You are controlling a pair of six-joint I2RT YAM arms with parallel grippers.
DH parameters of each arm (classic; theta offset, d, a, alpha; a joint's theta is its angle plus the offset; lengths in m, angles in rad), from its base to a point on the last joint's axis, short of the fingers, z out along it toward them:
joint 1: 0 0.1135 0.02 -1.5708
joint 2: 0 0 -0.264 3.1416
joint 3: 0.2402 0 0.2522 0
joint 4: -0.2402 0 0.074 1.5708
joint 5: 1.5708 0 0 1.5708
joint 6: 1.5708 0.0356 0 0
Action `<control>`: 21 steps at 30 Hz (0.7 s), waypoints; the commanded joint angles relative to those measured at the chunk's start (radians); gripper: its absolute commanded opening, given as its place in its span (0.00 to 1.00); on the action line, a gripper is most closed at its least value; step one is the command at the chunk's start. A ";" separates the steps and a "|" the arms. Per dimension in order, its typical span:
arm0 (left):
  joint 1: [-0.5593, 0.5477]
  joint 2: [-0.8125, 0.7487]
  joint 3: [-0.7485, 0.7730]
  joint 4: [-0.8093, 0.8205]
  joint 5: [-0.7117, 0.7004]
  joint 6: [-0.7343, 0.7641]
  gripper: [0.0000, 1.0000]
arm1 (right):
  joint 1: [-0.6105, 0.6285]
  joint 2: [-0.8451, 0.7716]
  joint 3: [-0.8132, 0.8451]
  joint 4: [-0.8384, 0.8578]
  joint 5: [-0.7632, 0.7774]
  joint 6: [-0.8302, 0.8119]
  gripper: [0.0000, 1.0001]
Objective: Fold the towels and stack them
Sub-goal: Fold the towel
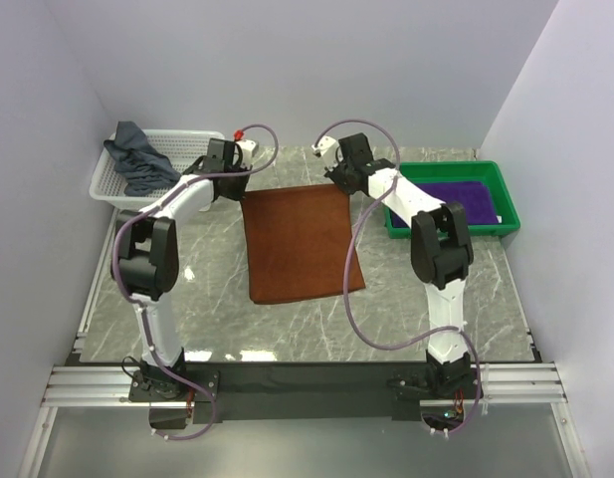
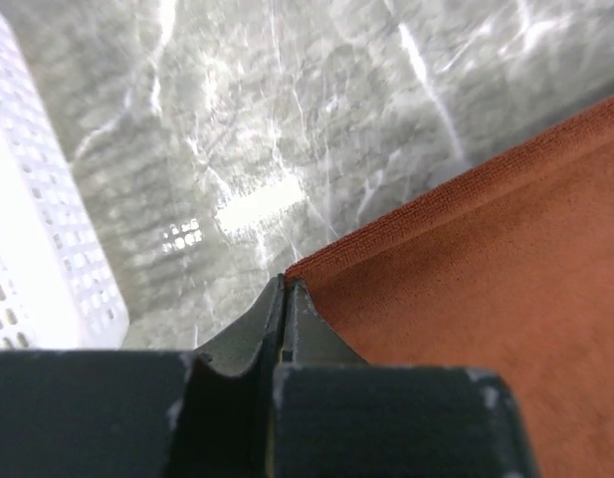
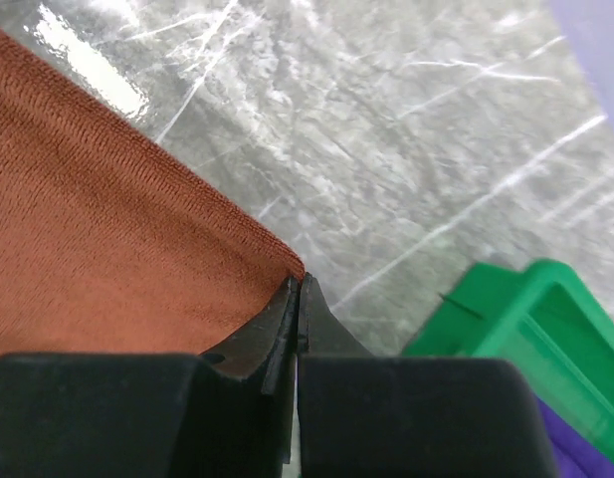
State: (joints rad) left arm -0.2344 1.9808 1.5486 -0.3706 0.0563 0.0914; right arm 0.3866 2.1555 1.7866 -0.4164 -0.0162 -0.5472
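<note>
Jaws are closed on both arms. From above, the left gripper [image 1: 238,187] pinches the upper left corner of the one brown towel [image 1: 299,242] at mid-frame, and the right gripper [image 1: 338,180] pinches its upper right corner. One grey-blue towel [image 1: 137,159] fills the basket [image 1: 192,136] at upper left; one purple towel [image 1: 456,197] lies in the tray [image 1: 491,171] at right. Each wrist view shows fingertips pressed together on a brown corner.

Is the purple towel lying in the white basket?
No, the purple towel lies in the green tray; the white basket holds a grey-blue towel.
</note>
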 commanded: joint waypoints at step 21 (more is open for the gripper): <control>-0.089 -0.486 -0.481 0.202 -0.042 -0.243 0.01 | 0.055 -0.462 -0.544 0.223 0.125 0.098 0.00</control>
State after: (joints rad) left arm -0.3176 1.5826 1.1137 -0.2192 0.0559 -0.0750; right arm 0.4343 1.7832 1.2781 -0.2390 0.0681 -0.4828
